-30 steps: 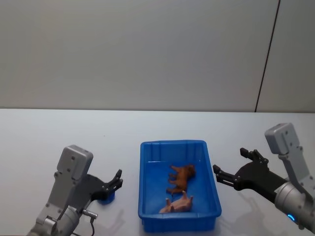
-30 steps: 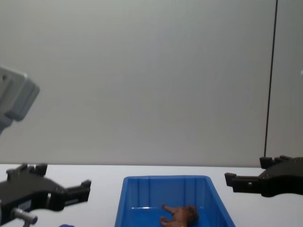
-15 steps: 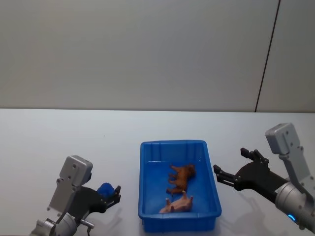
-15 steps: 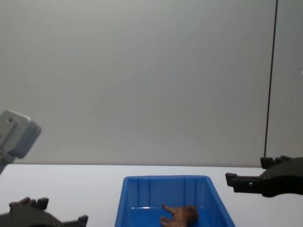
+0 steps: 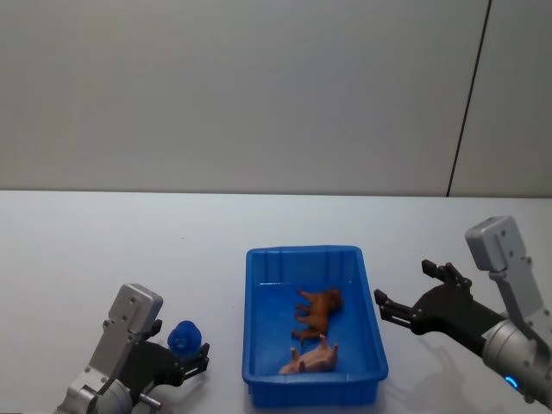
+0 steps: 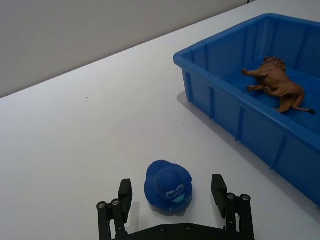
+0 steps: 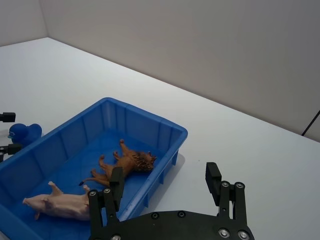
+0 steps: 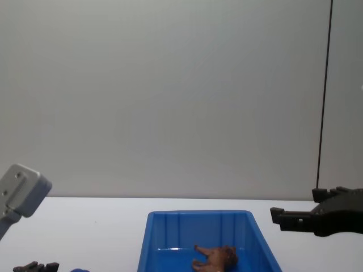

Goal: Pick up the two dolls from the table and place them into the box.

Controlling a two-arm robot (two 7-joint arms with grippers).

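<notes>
A dark-blue rounded doll (image 5: 184, 337) sits on the white table (image 5: 103, 250), left of the blue box (image 5: 302, 251). My left gripper (image 5: 181, 343) is low on the table, open, one finger on each side of this doll (image 6: 168, 186) without touching it. The brown furry doll (image 5: 317, 310) lies on its side inside the box (image 7: 145, 112). To the right of the box my right gripper (image 5: 401, 282) hovers open and holds nothing.
A pink pig toy (image 5: 312, 357) lies in the box's near end, beside the brown doll (image 7: 125, 165). White tabletop stretches left, right and behind the box. A grey wall stands at the table's far edge.
My left gripper has dropped down and drawn back toward me, so the dark-blue doll now shows between its open fingers. The right arm has not moved.
</notes>
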